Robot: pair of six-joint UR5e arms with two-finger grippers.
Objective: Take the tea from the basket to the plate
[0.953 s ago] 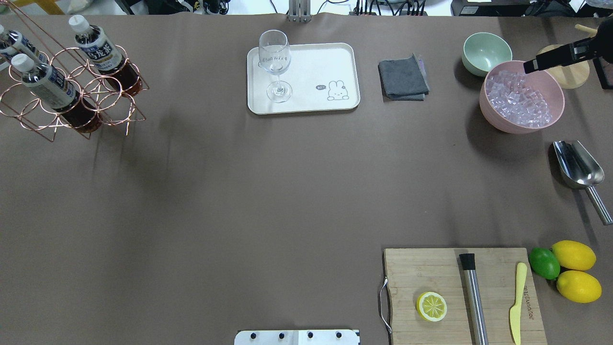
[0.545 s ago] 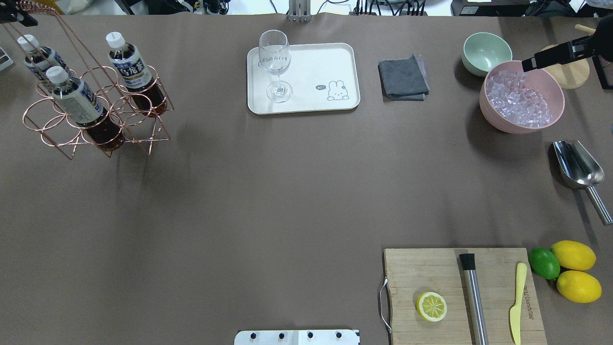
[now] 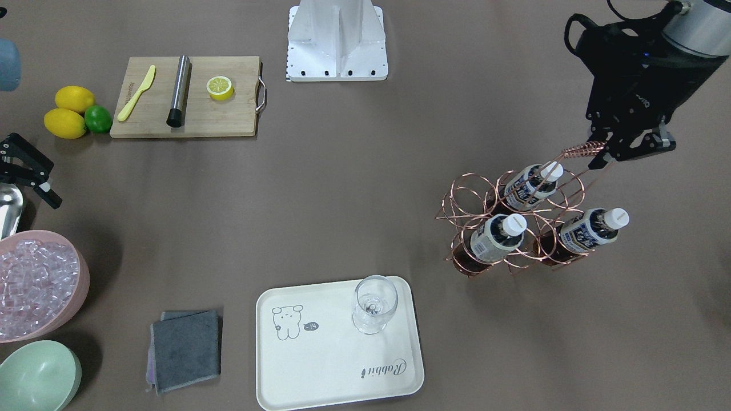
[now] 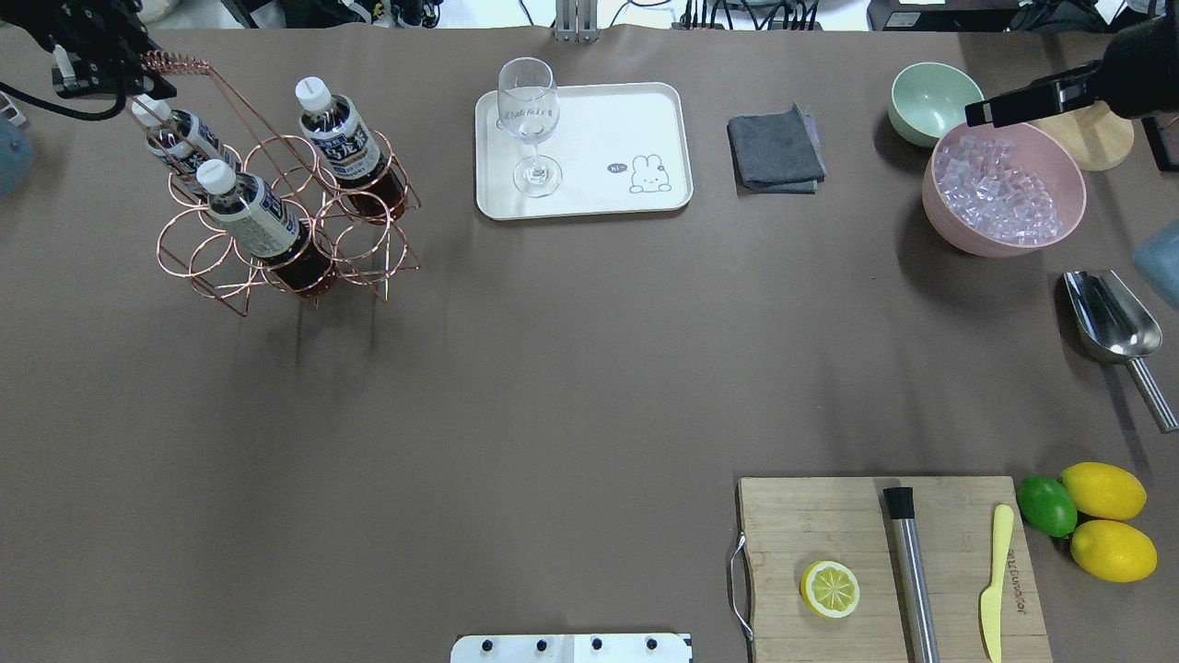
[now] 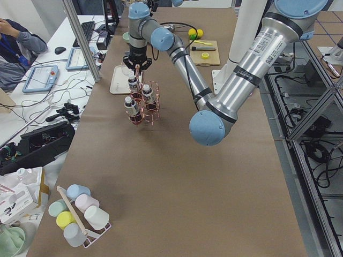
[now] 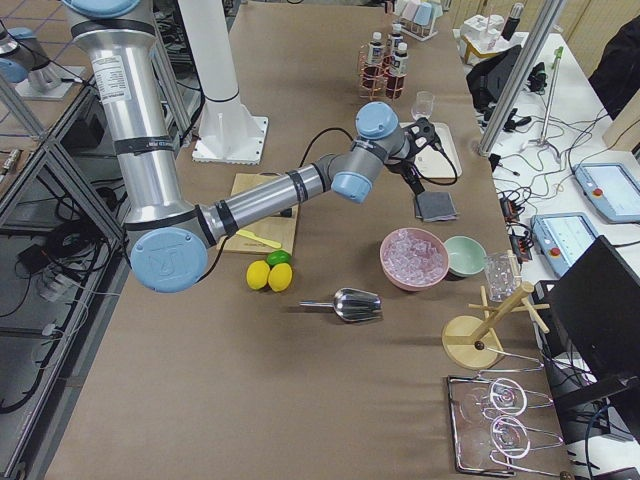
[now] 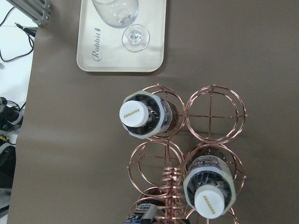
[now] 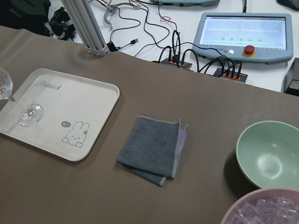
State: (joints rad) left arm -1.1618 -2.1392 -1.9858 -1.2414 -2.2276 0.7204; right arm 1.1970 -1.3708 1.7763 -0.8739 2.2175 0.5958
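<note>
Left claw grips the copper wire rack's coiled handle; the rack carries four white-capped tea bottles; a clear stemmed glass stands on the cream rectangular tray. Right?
Not quite: the copper wire rack carries three white-capped tea bottles, not four, as the overhead exterior view shows. The rest holds.

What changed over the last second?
The left gripper, shut on the handle of the basket, carried it and its three tea bottles toward the plate. The right gripper shifted slightly by the ice bowl. The plate, glass, cloth and cutting board stayed put.
</note>
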